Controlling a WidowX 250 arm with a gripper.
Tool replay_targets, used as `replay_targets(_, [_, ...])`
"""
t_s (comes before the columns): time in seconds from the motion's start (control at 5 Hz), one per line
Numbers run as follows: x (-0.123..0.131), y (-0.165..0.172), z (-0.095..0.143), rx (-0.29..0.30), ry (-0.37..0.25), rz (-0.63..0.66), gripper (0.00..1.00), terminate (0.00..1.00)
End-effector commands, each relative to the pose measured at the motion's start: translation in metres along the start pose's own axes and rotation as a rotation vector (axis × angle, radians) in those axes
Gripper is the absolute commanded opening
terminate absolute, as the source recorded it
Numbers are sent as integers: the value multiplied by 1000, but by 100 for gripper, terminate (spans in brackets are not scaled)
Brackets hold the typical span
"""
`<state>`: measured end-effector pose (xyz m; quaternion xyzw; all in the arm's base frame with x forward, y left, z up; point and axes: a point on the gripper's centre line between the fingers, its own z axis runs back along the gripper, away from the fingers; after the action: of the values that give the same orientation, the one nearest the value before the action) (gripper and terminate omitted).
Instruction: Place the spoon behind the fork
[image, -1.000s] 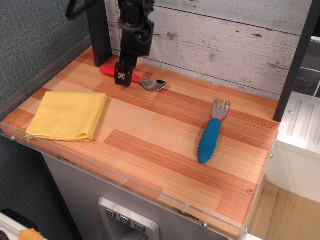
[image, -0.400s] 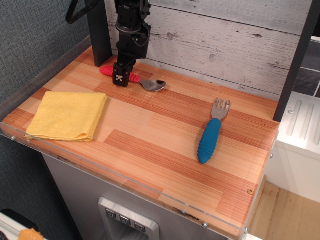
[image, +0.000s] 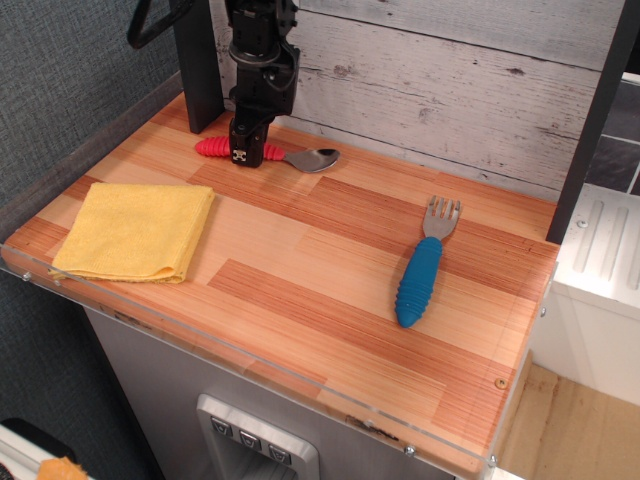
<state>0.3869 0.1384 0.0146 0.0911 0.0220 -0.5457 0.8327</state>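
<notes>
Since a second ago the spoon (image: 268, 154) has shifted: its bowl, which lay low and pointed toward the counter's (image: 300, 260) middle, now sits a little farther right and nearer the back wall, and the red handle looks more level. That suggests the pincer (image: 245, 153) has the handle and has begun to lift or drag it, so the grasp step seems done and the carry is starting. The pincer stands upright over the middle of the handle, at the back left of the counter; it appears closed on the spoon, though the contact itself is hidden behind its black body.

Against the earlier frames the arm has barely moved, and it stays about as low over the handle as before. The fork (image: 422, 268) lies unchanged on the right side, tines toward the wall, well apart from the spoon. The yellow cloth (image: 135, 230) at front left has not moved either. The spoon has yet to travel right to the strip between fork tines and wall.
</notes>
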Motion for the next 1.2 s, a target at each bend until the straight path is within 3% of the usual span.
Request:
replay_targets(0.0, [-5, 13, 69, 76, 34, 140, 0, 0])
replay_targets(0.2, [0, 5, 79, 59, 167, 176, 0, 0])
replay_targets(0.4, [6, -15, 82, 22, 185, 130, 0, 0])
replay_targets(1.0, [52, -100, 106, 5, 104, -20, 0, 0])
